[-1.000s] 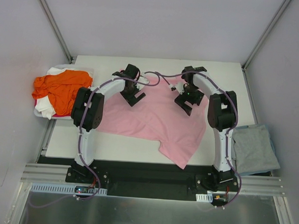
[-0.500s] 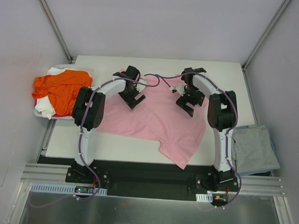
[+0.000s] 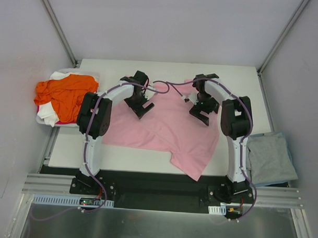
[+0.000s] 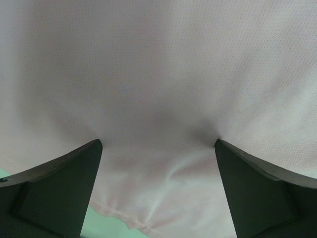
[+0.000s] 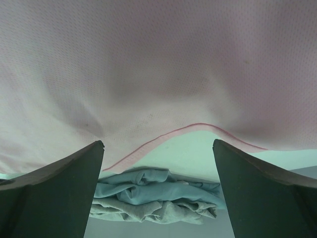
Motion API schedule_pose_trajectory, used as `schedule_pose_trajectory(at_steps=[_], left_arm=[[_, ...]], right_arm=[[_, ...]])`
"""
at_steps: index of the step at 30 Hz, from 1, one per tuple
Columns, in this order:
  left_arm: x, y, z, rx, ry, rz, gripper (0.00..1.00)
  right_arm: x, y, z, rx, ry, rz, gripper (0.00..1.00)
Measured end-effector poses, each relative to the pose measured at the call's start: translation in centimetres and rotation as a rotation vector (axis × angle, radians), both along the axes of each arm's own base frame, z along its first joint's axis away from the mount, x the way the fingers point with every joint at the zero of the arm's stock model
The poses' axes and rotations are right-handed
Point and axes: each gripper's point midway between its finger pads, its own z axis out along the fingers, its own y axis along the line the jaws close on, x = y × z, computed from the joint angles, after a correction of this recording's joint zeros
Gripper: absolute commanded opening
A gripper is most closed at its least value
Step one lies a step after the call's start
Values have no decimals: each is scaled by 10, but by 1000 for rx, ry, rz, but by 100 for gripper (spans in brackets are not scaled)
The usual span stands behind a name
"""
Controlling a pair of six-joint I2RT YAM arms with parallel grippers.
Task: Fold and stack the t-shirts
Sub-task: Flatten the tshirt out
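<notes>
- Top external view: noting the light pink t-shirt (image 3: 164,132) lying spread open but rumpled across the middle of the white surface (image 3: 238,80), with one corner trailing toward the near edge.
- Seeing the left gripper (image 3: 140,101) and the right gripper (image 3: 202,107) sitting low over the far part of that shirt, the right one at the neckline, the left one toward the bottom hem.
- Reading the left wrist view: jaws standing wide apart and released, pink cloth puckering at the tips, a hem running below them. Grasping nothing.
- Reading the right wrist view: jaws likewise spread and released, a pink hem arching between them, the grey-blue t-shirt (image 5: 153,193) showing beyond it.
- Judging progress as early: no fold showing in the pink shirt, so probably flattening it or lining up for a first fold.
- Noting the orange t-shirt (image 3: 66,92) heaped over the white t-shirt (image 3: 48,114) just off the left edge, both crumpled and waiting.
- Noting the grey-blue shirt lying flat off the right edge beside the right arm. Possibly folded already and starting the stack, but not telling for certain.
- Edges: pink hem lying close to the near edge, risking a slide-off if dragged nearward.
- Room: bare surface lying open along the far side and far right. Side walls and corner posts standing close, limiting wide elbow swings.
</notes>
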Motion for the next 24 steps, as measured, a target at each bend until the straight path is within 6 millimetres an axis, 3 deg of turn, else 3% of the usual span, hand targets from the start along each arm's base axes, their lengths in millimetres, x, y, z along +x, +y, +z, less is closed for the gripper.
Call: schedule_pose_trajectory(at_steps=[24], left_arm=[[-19, -5, 0, -18, 78, 30, 99]], right_arm=[[6, -17, 9, -86, -28, 28, 97]])
